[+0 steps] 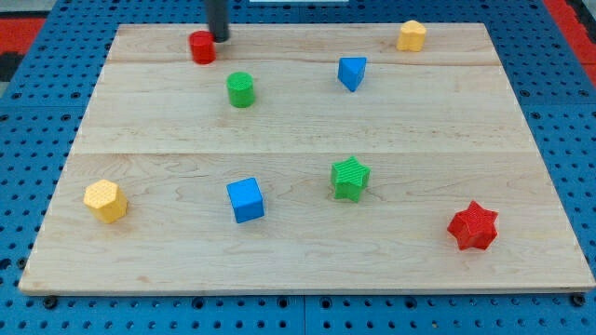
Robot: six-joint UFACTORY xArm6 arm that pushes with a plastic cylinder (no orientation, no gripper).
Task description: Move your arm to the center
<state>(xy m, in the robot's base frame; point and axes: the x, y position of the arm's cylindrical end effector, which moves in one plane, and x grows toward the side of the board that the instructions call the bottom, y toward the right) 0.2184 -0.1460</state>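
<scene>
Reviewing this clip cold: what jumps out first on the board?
Bright blocks scattered over a pale wooden board, above all the red star at the view's lower right and the green star near the middle. At the view's top left, my tip sits right beside a red block, far from the center.

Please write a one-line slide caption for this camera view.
My tip rests beside the red block at the wooden board's top-left, far from centre.
</scene>
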